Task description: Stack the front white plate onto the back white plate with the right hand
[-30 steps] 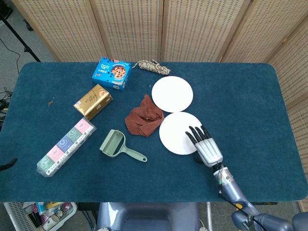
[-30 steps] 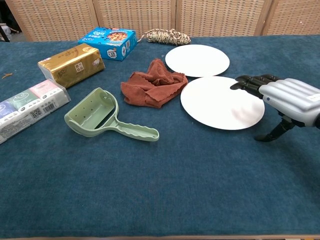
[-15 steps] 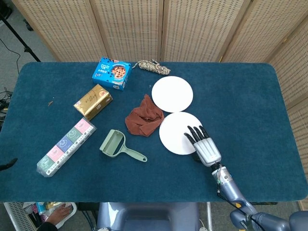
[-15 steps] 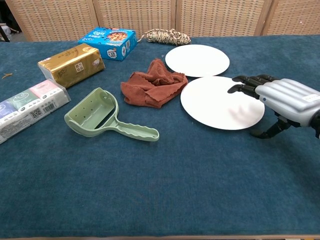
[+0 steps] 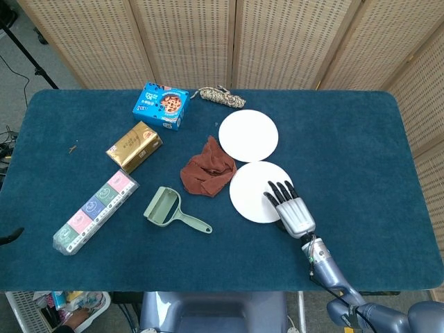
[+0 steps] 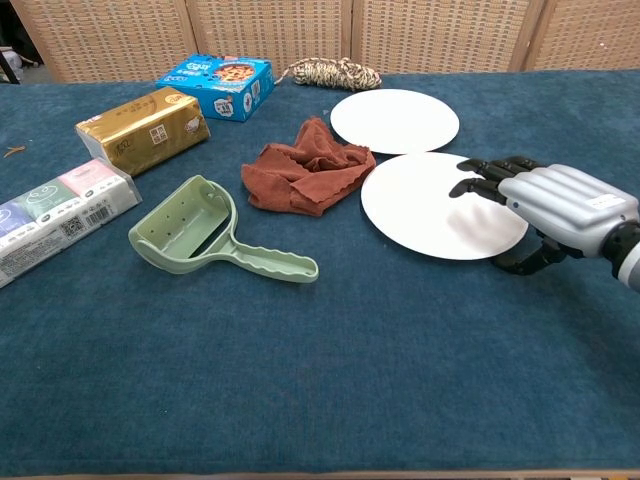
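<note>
The front white plate (image 5: 252,193) (image 6: 430,208) lies flat on the blue table, just in front of the back white plate (image 5: 248,134) (image 6: 394,120). My right hand (image 5: 291,209) (image 6: 545,203) hovers over the front plate's right edge, palm down, fingers spread above the plate. Its thumb hangs below, beside the rim near the table. It holds nothing. Of the left hand, only a black fingertip appears at the head view's left edge.
A crumpled brown cloth (image 5: 207,168) (image 6: 306,166) touches the front plate's left side. A green scoop (image 5: 171,210) (image 6: 205,241), gold box (image 5: 134,146), blue box (image 5: 161,105), wrapped pack (image 5: 95,211) and rope bundle (image 5: 220,96) lie to the left and back.
My right hand has slid leftward, further over the front plate's right edge, with its thumb closing in toward the rim. The plates have not moved.
</note>
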Controlling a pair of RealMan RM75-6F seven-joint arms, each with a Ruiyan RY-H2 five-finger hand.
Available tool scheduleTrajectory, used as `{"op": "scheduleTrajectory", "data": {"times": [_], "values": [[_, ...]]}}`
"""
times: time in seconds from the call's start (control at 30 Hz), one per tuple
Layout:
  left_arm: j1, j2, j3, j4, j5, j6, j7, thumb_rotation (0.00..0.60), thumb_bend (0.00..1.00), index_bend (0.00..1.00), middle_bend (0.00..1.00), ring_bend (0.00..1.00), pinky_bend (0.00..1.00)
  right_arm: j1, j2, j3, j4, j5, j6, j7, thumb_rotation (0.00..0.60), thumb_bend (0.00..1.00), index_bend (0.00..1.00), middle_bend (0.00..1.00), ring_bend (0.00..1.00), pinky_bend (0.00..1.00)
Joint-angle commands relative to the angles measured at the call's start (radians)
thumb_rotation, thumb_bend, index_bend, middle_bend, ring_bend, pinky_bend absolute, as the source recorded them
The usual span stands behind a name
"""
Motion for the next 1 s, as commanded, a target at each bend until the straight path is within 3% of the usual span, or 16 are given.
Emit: {"op": "scheduleTrajectory", "data": {"times": [0.03,0.23,0.63,1.0], "values": [[0.000,0.001,0.000,0.000,-0.001,0.000,-0.001,0.600,0.01,0.01,0.00,0.00,0.00,0.007,-0.017,0.003,0.024,-0.007,0.009,0.019,0.600,0.34,0.25,0.00,0.00,0.00],[0.000,0.001,-0.001,0.002,-0.003,-0.003,-0.006,0.600,0.01,0.01,0.00,0.00,0.00,0.014,-0.047,-0.003,0.085,-0.032,0.034,0.079,0.600,0.34,0.44,0.00,0.00,0.00],[-0.001,0.004,0.000,0.000,-0.002,-0.010,-0.011,0.600,0.01,0.01,0.00,0.00,0.00,0.021,-0.068,0.004,0.129,-0.053,0.083,0.131,0.600,0.36,0.63,0.00,0.00,0.00],[-0.001,0.006,0.000,0.000,-0.001,-0.010,-0.017,0.600,0.01,0.01,0.00,0.00,0.00,0.029,-0.064,0.007,0.118,-0.044,0.072,0.130,0.600,0.55,0.66,0.00,0.00,0.00]]}}
